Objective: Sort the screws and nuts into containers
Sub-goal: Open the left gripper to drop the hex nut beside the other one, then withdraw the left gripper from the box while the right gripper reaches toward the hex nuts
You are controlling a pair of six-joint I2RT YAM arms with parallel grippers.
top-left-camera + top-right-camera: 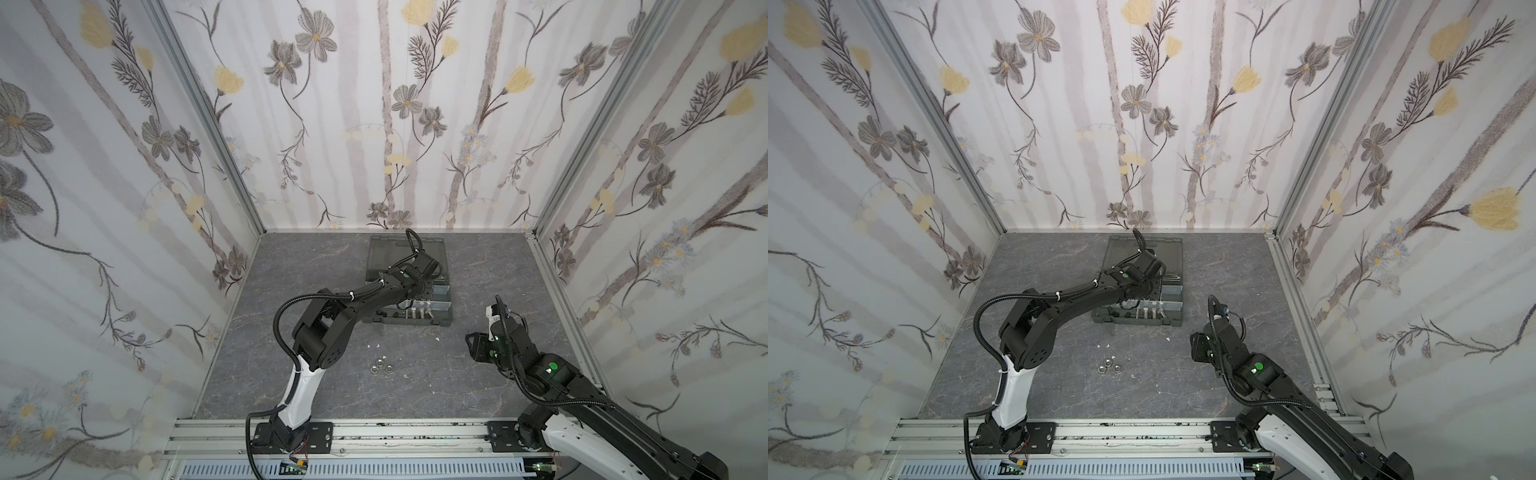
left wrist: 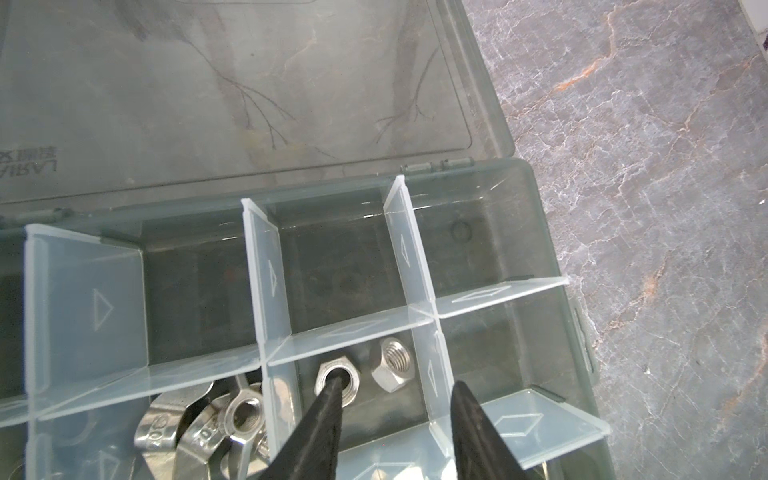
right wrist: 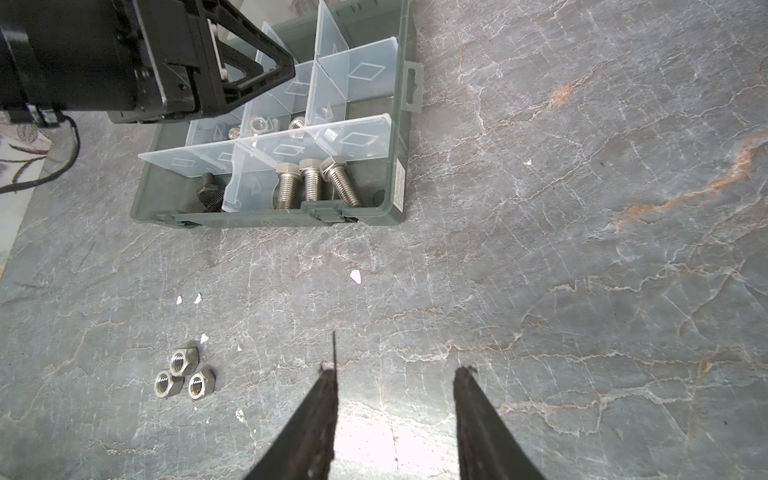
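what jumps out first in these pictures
The left gripper stands out, its jaws open over the organiser case toward the back of the tabletop, above a cell holding two silver hex nuts. Three loose hex nuts lie clustered on the marbled tabletop in front of the case. The right gripper hangs open and empty over bare tabletop to their right.

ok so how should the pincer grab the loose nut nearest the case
Probably straight down from above, pinching that nut across two opposite flats. It lies flat, hole up, and two other nuts crowd its side away from the case, so pick flats clear of them.
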